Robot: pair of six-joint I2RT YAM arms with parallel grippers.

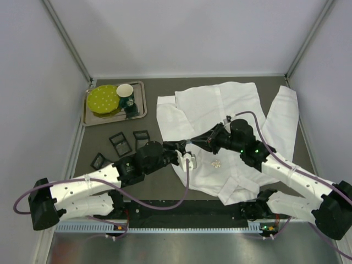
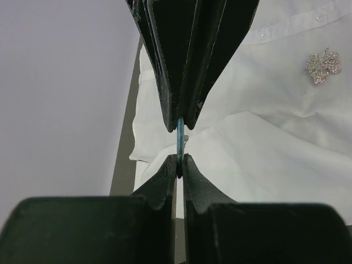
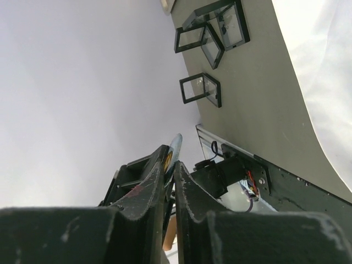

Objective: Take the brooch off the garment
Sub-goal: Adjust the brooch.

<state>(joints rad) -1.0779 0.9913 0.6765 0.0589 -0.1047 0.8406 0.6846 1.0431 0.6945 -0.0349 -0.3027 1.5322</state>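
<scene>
The garment (image 1: pixel 220 118), a creased white shirt, lies spread over the right half of the table. A silver, leaf-shaped brooch (image 1: pixel 216 163) is pinned on its lower front and also shows on the cloth in the left wrist view as the brooch (image 2: pixel 323 66). Both grippers meet tip to tip left of the brooch, above the shirt's left edge. My left gripper (image 1: pixel 179 146) (image 2: pixel 180 159) is shut on a thin blue strip (image 2: pixel 180 140). My right gripper (image 1: pixel 192 142) (image 3: pixel 173 160) has its jaws pressed on the other end of the same blue strip (image 3: pixel 175 144).
A metal tray (image 1: pixel 91 118) at the back left carries a yellow-green plate (image 1: pixel 103 99) and a white cup (image 1: pixel 125 91). Three small black-framed clear boxes (image 1: pixel 120 143) (image 3: pixel 201 88) lie on the table left of the shirt. Grey walls close in both sides.
</scene>
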